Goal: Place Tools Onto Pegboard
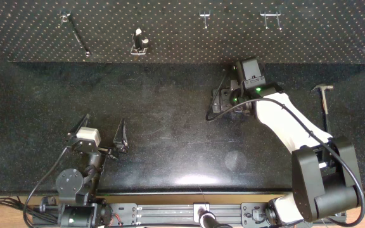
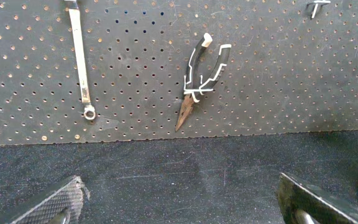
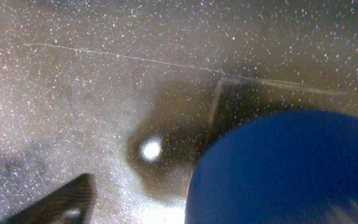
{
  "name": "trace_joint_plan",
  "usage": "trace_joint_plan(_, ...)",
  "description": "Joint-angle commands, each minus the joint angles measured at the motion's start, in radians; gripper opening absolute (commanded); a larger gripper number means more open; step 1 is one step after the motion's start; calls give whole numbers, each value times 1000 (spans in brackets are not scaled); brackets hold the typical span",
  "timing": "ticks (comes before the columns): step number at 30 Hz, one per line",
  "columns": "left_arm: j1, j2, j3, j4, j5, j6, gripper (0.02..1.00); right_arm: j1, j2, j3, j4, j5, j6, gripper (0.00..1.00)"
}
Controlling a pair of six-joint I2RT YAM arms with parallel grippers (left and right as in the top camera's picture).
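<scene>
On the pegboard [image 1: 182,38] hang a long wrench [image 1: 76,33] and a pair of pliers [image 1: 140,43]. In the left wrist view the wrench [image 2: 79,59] and the pliers [image 2: 199,78] hang straight ahead. A hammer [image 1: 324,96] lies on the black table at the right. My left gripper [image 1: 100,133] [image 2: 182,211] is open and holds nothing, low at the near left. My right gripper [image 1: 225,101] hovers low over the table's middle right. A blurred blue round object [image 3: 284,168] sits close to its camera; what kind of tool it is I cannot make out.
One single and one double bare metal hook [image 1: 204,19] [image 1: 271,19] stick out of the pegboard's right half. The black speckled table [image 1: 170,126] lies open between the two arms.
</scene>
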Motion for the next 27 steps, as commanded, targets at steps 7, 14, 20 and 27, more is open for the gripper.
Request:
trace_joint_plan(7,-5,-9,-2,-6,8,-5,993,8,1,-3,-3,10,15,75)
trace_joint_plan(14,-5,-9,-2,-6,8,-5,993,45,-496,-394,474,108,206,75)
trace_joint_plan(20,-5,-9,-2,-6,8,-5,993,325,-739,-306,446,268,248,73)
trace_joint_plan(27,-5,-9,-2,-6,7,-5,993,359,-283,153,547,309,299,75)
